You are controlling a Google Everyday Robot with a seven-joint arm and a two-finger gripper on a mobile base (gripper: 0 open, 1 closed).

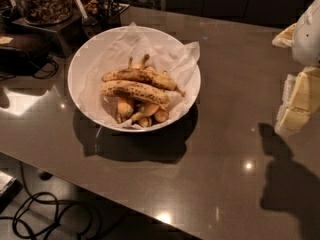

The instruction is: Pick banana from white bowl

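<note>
White bowl [71,84] is being carried by the bench [225,149], left of centre. It is being lined with crumpled white paper [172,54] that is spilling over the rim on the right.

The banana [135,91], long, thick and densely speckled, is being seen lying across the middle of the bowl, roughly level. A slimmer, browner banana [142,76] is being noted just behind it, touching it. Short stubby bananas [125,109] are being partly covered by its near side.

The hand [299,104] is being held at the right edge of the view, above the bench, well apart from the bowl and banana. It is spread wide. Its shadow [290,189] is being cast on the bench at lower right.

A jar [42,1] is being noted behind the bowl at upper left, and cables [45,214] below the bench edge.
</note>
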